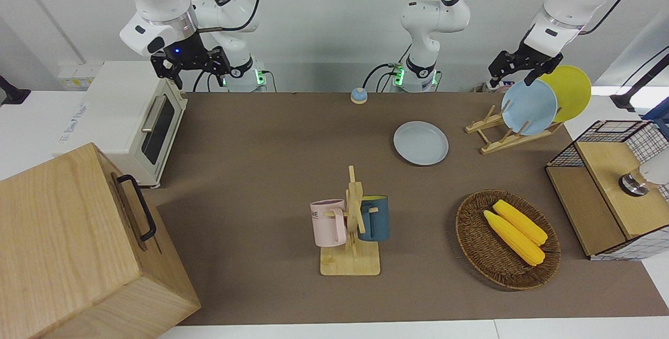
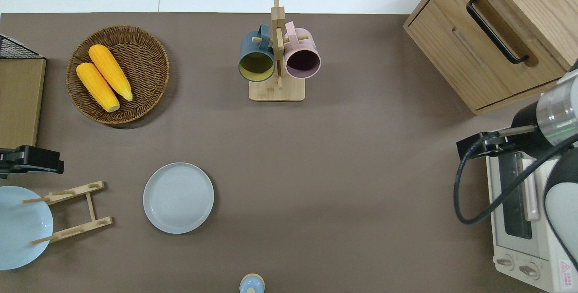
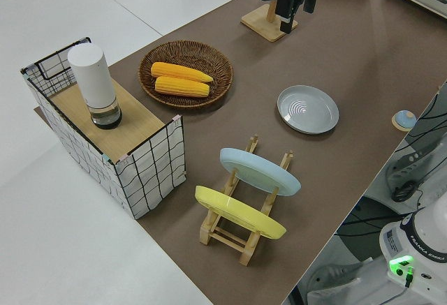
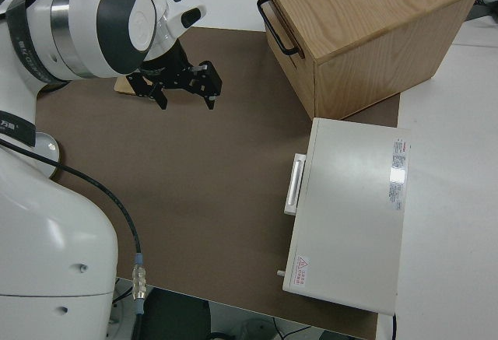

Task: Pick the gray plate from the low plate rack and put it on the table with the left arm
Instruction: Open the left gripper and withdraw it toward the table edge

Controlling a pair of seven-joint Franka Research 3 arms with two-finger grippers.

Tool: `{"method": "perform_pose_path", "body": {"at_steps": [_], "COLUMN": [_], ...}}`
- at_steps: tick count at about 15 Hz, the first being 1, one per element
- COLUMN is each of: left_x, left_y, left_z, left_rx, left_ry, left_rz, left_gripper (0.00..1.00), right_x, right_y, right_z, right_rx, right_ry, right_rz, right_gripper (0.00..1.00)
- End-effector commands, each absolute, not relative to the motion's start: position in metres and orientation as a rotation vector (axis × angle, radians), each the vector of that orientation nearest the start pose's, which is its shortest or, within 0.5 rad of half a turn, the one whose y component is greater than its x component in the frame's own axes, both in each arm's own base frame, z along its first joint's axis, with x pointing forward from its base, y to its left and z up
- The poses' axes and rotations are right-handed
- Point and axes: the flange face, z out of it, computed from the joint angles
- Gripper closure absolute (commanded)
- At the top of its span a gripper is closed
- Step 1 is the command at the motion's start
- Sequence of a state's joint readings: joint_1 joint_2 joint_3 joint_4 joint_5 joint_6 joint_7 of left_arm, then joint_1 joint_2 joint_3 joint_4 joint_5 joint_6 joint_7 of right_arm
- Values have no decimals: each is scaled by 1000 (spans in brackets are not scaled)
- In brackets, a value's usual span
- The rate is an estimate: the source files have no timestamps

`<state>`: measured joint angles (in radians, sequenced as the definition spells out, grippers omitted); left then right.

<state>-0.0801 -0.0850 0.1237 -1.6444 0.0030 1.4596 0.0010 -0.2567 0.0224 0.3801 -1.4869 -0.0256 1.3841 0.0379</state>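
The gray plate (image 1: pixel 420 143) (image 2: pixel 178 197) (image 3: pixel 307 108) lies flat on the brown table (image 1: pixel 261 145), beside the low plate rack (image 1: pixel 502 138) (image 2: pixel 76 209) toward the right arm's end. A light blue plate (image 1: pixel 529 106) and a yellow plate (image 1: pixel 569 91) stand on edge in the rack. My left gripper (image 1: pixel 515 75) (image 3: pixel 297 1) hangs open and empty in the air, over bare table between the rack and the wire shelf unit. My right gripper (image 1: pixel 191 70) (image 4: pixel 187 91) is parked, open and empty.
A wicker basket (image 1: pixel 507 240) with two corn cobs and a wooden mug stand (image 1: pixel 353 224) with two mugs sit farther from the robots. A wire shelf unit (image 1: pixel 611 187) stands at the left arm's end. A toaster oven (image 1: pixel 130 119) and wooden cabinet (image 1: pixel 78 245) stand at the right arm's end.
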Motion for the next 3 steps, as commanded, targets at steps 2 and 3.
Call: {"method": "perform_pose_path", "body": {"at_steps": [2,3], "left_x": [517,518], "left_y": [28,29], "left_z": [628,628], "left_rx": [-3133,-3135], "left_ry": [-82,-94], "left_rz": [157,157], "left_gripper": [0,0], "right_x": [536,536], "right_y": [59,59], "right_z": [641,641], "right_rx": [-3169,-3169], "right_ry": [-105,-105], "right_rz": [196,196], "right_gripper": [17,17]}}
